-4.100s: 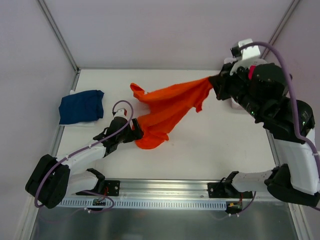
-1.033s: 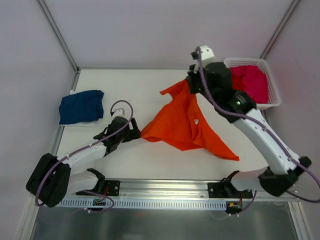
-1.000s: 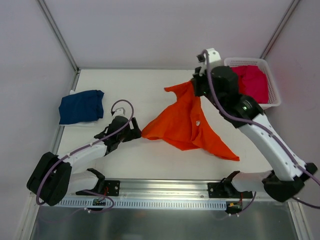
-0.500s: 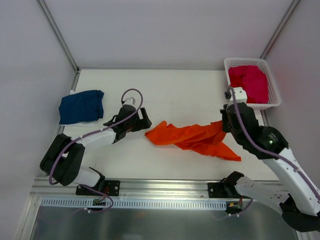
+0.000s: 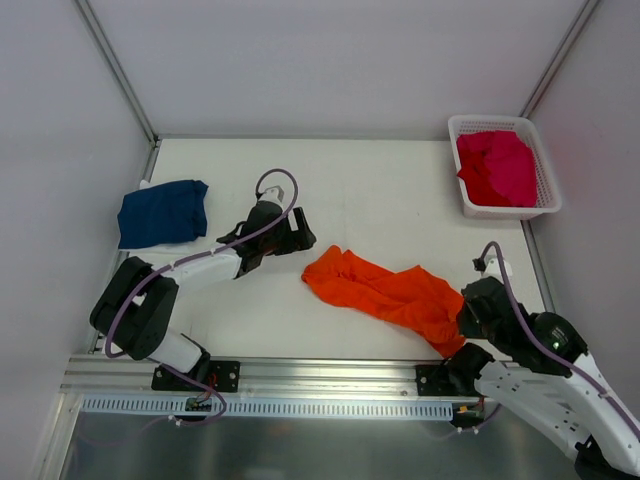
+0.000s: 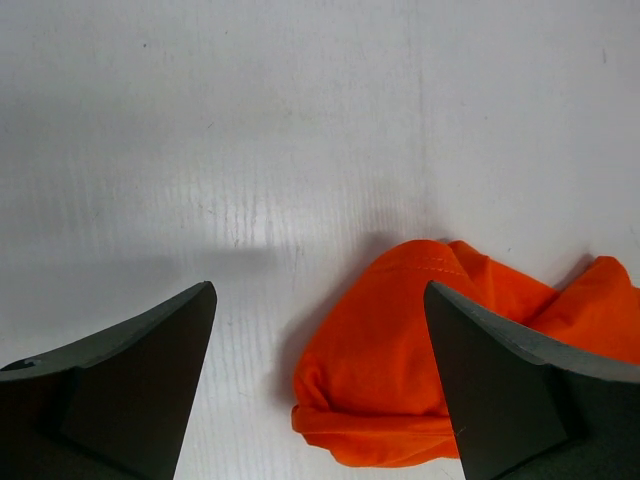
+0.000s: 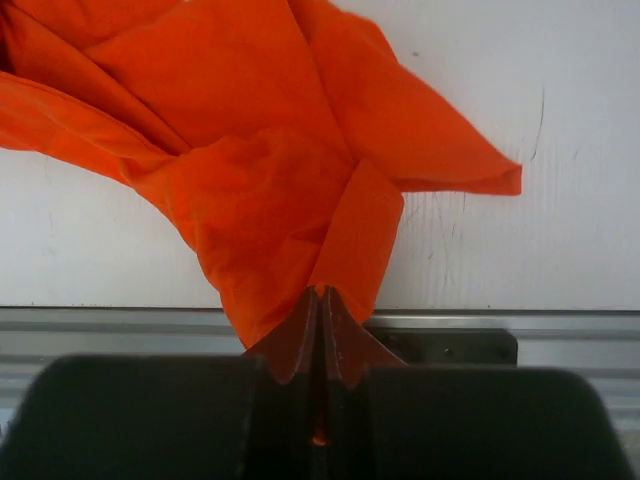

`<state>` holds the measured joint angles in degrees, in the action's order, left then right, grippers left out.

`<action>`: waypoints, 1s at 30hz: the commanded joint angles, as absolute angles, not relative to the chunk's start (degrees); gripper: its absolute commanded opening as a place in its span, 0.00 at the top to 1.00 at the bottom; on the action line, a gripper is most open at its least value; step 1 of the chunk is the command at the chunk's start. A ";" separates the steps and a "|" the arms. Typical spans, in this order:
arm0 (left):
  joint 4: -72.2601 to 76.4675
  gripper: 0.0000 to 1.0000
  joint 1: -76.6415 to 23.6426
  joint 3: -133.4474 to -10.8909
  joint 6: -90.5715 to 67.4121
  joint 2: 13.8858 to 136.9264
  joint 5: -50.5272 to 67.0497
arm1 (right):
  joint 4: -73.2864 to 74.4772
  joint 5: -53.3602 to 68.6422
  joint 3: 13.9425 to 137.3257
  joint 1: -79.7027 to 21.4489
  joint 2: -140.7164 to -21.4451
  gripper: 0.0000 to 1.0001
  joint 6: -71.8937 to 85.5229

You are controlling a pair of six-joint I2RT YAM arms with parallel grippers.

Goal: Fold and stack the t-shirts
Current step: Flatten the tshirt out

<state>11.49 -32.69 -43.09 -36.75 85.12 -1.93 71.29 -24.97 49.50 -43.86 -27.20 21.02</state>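
A bright orange t-shirt (image 5: 380, 290) lies bunched in a strip across the near middle of the table. My right gripper (image 5: 462, 326) is shut on its near right end by the table's front edge; in the right wrist view the cloth (image 7: 250, 150) fans away from the pinched jaws (image 7: 322, 293). My left gripper (image 5: 300, 236) stands open just left of the shirt's left end. In the left wrist view the orange fold (image 6: 420, 370) lies between the spread fingers (image 6: 318, 292), closer to the right one, untouched. A folded navy t-shirt (image 5: 163, 213) rests at the far left.
A white lattice basket (image 5: 490, 118) at the back right corner holds magenta-pink t-shirts (image 5: 497, 165). A metal rail (image 5: 330, 375) runs along the near edge, and it shows under the shirt in the right wrist view (image 7: 560, 325).
My right gripper has dragged the orange shirt down from the back to the near right edge, where it now lies low and bunched. My left gripper has reached right toward its left end.
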 commanded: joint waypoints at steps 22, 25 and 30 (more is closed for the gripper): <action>10.81 0.14 -37.79 -48.96 -35.42 85.26 -2.20 | 48.17 -40.70 105.98 -42.81 -61.14 1.00 -15.72; 10.81 0.14 -37.79 -47.29 -37.17 83.24 -0.54 | 47.11 -39.99 112.84 -40.87 -66.68 0.99 -18.71; 12.48 0.15 -41.21 -44.39 -43.23 79.90 5.45 | 43.77 -37.80 116.36 -35.69 -71.62 0.99 -21.79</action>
